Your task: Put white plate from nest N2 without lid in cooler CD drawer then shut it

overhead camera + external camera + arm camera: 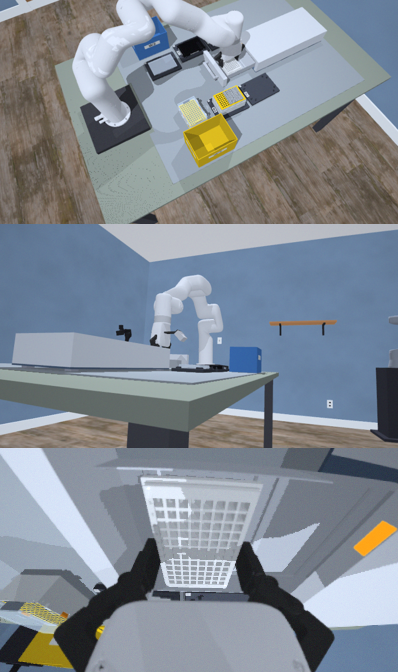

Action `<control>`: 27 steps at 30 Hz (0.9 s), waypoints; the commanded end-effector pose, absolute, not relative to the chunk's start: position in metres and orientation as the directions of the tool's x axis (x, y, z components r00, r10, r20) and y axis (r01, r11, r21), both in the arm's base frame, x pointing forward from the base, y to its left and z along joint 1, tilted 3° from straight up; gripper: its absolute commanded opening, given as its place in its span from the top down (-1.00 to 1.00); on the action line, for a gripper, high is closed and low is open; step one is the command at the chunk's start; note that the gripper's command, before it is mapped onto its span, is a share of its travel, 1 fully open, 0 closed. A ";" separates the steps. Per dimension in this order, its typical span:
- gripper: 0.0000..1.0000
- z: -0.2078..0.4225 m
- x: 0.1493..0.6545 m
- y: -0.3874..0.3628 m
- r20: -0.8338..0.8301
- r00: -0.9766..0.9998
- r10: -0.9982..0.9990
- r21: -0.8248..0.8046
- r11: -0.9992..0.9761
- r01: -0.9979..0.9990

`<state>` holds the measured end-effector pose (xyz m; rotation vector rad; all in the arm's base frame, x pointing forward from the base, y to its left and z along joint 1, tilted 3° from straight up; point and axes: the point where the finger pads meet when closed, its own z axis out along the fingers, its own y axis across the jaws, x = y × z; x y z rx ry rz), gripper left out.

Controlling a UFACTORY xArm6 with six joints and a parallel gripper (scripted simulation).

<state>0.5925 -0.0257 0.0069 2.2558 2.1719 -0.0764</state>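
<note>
The white arm (195,307) bends down behind the long grey cooler (89,351). Its dark gripper (160,343) hangs just above the cooler's open drawer, a blue bin (245,359) well off to its right
</note>
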 end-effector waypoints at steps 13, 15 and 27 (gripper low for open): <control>1.00 0.000 0.594 -0.026 -0.041 0.037 0.998 -0.022 -0.038 0.999; 1.00 -0.001 0.594 -0.026 -0.041 0.037 0.998 -0.022 -0.038 0.999; 1.00 -0.004 0.594 -0.026 -0.041 0.037 0.998 -0.022 -0.038 0.999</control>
